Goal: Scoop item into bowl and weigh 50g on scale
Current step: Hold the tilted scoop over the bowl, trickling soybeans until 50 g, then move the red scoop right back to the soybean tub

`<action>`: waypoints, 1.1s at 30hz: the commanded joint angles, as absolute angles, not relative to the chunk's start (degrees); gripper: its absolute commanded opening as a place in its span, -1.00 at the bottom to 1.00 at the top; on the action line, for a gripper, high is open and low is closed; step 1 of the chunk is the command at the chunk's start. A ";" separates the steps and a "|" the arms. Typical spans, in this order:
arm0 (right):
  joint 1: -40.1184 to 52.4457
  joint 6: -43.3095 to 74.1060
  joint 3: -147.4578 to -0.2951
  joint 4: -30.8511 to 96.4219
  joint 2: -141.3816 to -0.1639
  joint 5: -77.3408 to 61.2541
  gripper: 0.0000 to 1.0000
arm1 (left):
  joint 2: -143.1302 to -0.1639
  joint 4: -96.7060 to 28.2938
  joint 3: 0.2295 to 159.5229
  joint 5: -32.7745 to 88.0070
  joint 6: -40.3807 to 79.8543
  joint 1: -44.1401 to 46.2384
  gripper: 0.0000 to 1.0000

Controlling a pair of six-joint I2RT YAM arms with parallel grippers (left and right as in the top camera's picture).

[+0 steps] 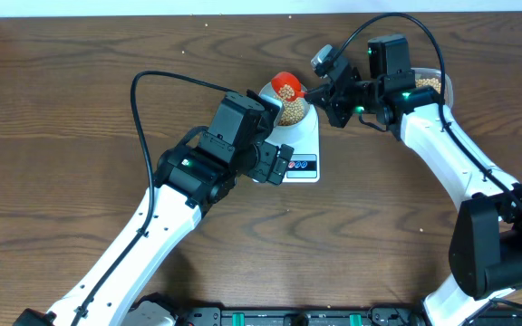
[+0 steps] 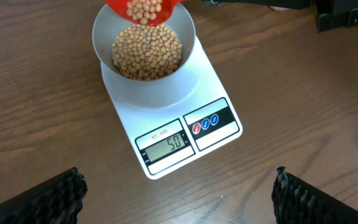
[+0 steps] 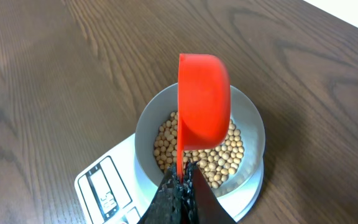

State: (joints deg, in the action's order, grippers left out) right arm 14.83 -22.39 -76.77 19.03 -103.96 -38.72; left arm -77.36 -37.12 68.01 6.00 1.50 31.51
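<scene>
Left wrist view: one white scale (image 2: 229, 134), display reading 50 under an SF-400 label, sits mid-frame on the bench (image 2: 303, 93) bearing one pale bowl (image 2: 188, 37) of many tan beans (image 2: 146, 53), one red scoop (image 3: 204, 102) tipped above it, pinched by the right gripper (image 3: 180, 186), while the left gripper (image 2: 176, 199) gapes wide.

Dark wood-grain table (image 1: 62, 136). Directly on it: white scale (image 1: 304, 140) near centre-back, display end toward the front. Clear container (image 1: 443, 83) sits to its right, apart, partly hidden.
</scene>
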 commanded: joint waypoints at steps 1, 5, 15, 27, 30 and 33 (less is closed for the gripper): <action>15.05 -21.96 -77.30 19.03 -102.52 -38.92 -0.98 | -77.52 -37.30 68.23 5.50 1.76 31.24 0.95; 15.05 -22.85 -77.30 19.07 -102.52 -38.92 -0.98 | -77.52 -37.28 68.23 5.50 1.76 31.24 0.95; 14.85 -18.79 -77.30 18.65 -102.52 -40.29 -0.98 | -77.52 -37.28 68.23 5.50 1.78 31.24 0.96; 8.27 -2.42 -77.30 17.08 -102.52 -50.72 -0.98 | -77.52 -37.30 68.23 5.50 1.76 31.24 0.96; 5.58 2.61 -77.30 14.74 -102.52 -54.57 -0.98 | -77.52 -37.28 68.23 5.50 1.78 31.24 0.96; 2.39 8.08 -77.30 12.36 -102.52 -59.18 -0.98 | -77.52 -37.28 68.23 5.50 1.76 31.24 0.96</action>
State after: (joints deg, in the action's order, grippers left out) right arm 5.06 -0.30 -76.77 13.43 -103.96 -51.99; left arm -77.36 -37.12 68.01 6.00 1.50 31.51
